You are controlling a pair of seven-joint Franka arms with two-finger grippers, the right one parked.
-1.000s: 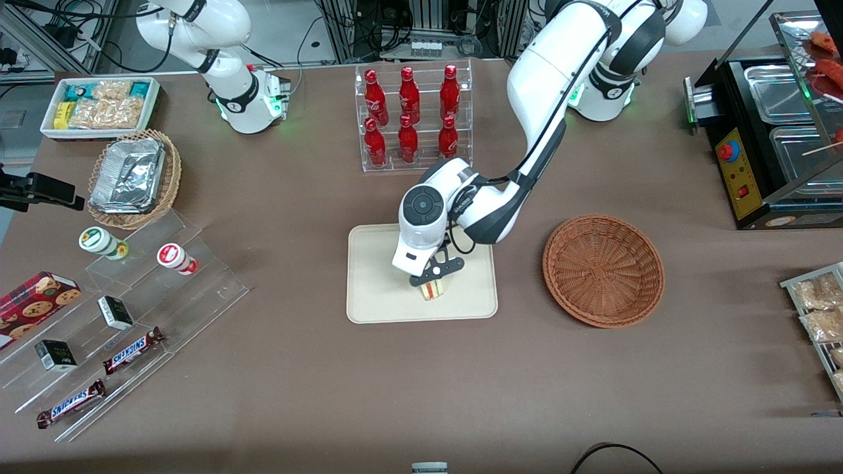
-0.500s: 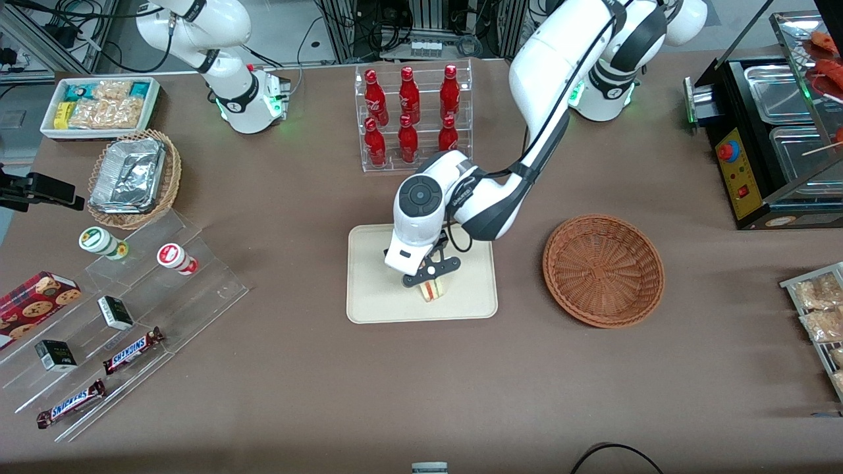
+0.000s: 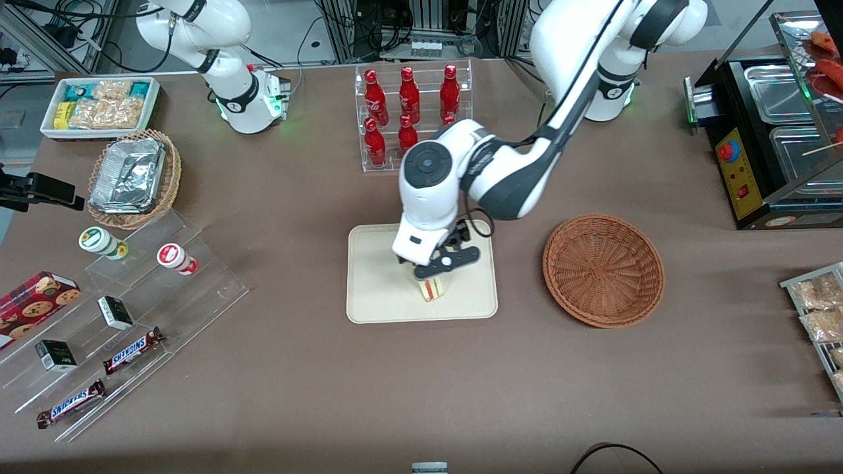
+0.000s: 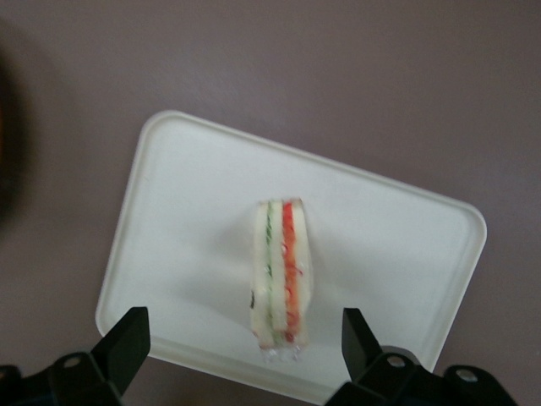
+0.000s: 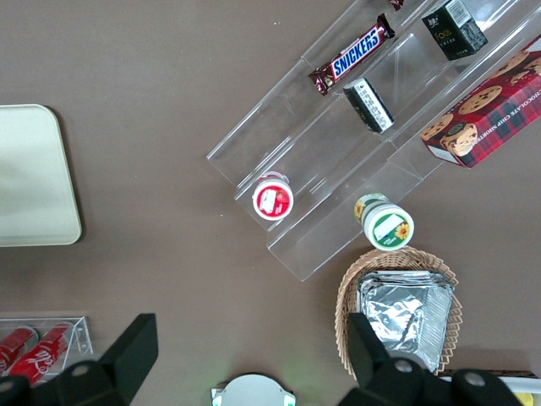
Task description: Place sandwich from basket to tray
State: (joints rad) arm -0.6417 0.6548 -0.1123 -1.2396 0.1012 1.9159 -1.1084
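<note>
The sandwich [image 3: 432,288] [image 4: 281,271] stands on edge on the cream tray [image 3: 375,276] [image 4: 380,237], its red, green and pale layers showing. My left gripper [image 3: 437,266] [image 4: 241,347] hangs open above it, raised clear, with one dark finger [image 4: 127,342] on each side and nothing between them. The reddish-brown basket [image 3: 603,270] sits empty beside the tray, toward the working arm's end of the table.
A clear rack of red bottles [image 3: 411,115] stands farther from the front camera than the tray. Toward the parked arm's end lie a tan wicker basket with foil containers [image 3: 132,176], a white snack bin [image 3: 99,105] and acrylic steps with candy bars [image 3: 132,349]. A black food warmer [image 3: 770,131] sits at the working arm's end.
The left gripper has risen off the sandwich, and the arm has drawn up and back toward the bottle rack. The sandwich stays in place on the tray.
</note>
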